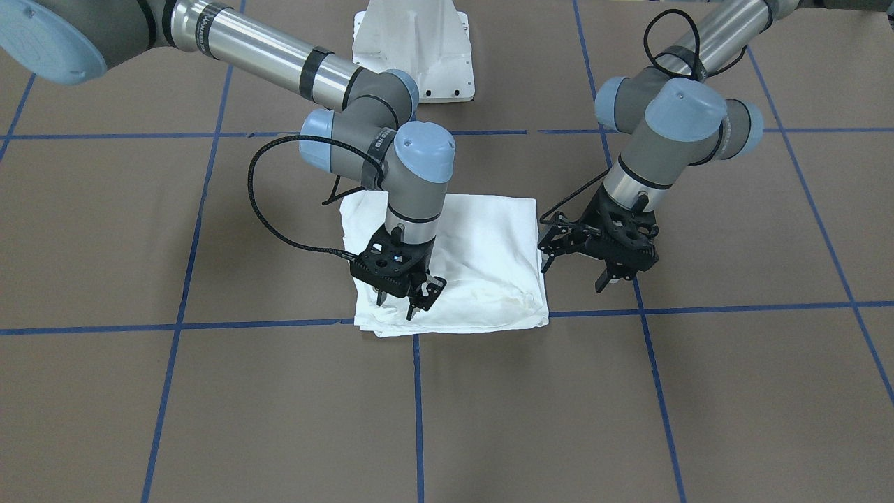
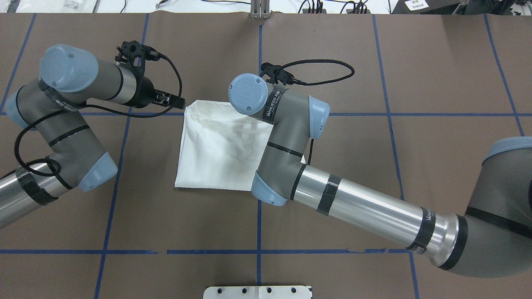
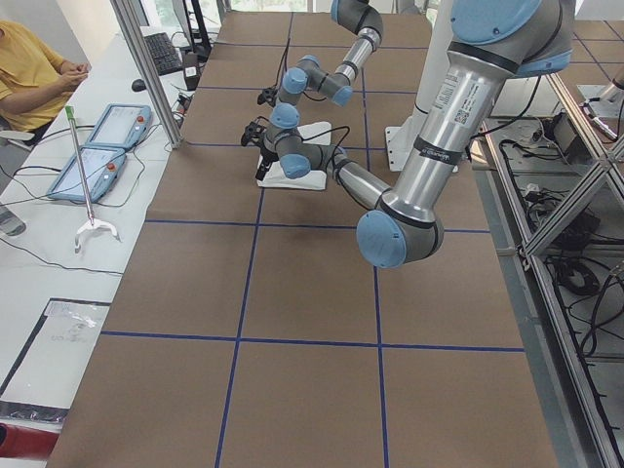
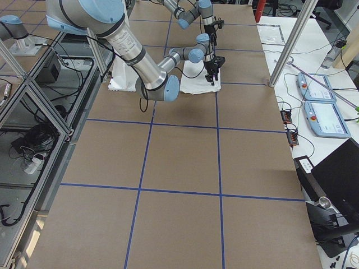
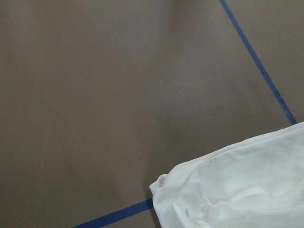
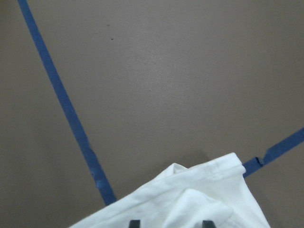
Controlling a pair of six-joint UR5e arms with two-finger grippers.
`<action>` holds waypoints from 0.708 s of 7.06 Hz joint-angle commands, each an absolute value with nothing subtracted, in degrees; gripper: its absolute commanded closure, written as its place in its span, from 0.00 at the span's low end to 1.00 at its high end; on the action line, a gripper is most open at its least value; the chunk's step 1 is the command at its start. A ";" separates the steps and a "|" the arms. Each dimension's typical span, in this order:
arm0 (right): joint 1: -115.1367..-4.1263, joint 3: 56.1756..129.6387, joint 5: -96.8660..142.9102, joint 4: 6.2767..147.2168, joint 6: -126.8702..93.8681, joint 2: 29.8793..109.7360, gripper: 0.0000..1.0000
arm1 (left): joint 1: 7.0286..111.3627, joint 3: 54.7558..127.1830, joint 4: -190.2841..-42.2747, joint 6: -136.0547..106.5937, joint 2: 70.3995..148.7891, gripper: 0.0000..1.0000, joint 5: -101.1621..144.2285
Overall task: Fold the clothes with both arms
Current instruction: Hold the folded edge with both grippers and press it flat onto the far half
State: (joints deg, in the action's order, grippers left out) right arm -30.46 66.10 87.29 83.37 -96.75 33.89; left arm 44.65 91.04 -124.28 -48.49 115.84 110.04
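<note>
My right gripper [image 1: 408, 302] had its two fingers spread apart and held nothing. In the right wrist view the dark fingertips [image 6: 134, 223] showed at the bottom edge, with a gap between them and white cloth beneath. They pointed down over the shirt [image 1: 482, 251], close to its edge on the operators' side and toward my right-hand corner. I could not tell whether the tips pressed the cloth or hung just above it.

My left gripper [image 1: 576, 271] was spread likewise, with nothing between its fingers. It hung well above the table, just beside the shirt's edge on my left, toward the corner on the operators' side. Its nearer finger was clear of the cloth. The left wrist view showed none of my fingers, only a rumpled corner of the shirt lying over a tape line.

The shirt lay folded into a roughly square white packet on the brown table [image 1: 209, 405], creased and a little puffed along the operators' side. Blue tape lines [image 1: 418, 398] marked the table in a grid, and that edge of the shirt lay at one of their crossings.

My right arm [image 2: 365, 207] reached in over the shirt's right part, and my left arm [image 2: 70, 137] bent in from the other side. A black cable [image 1: 255, 202] looped out from my right wrist. The white pedestal [image 1: 412, 49] stood beyond the shirt, on my base side.
</note>
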 commanded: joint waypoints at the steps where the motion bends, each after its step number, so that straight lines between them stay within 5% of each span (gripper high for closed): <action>1: -30.50 66.09 87.28 83.50 -96.51 33.93 1.00 | 44.65 90.97 -124.28 -48.43 115.84 0.00 110.04; 5: -33.03 66.62 87.63 85.94 -95.19 33.84 1.00 | 44.65 91.05 -124.28 -48.60 115.84 0.00 110.04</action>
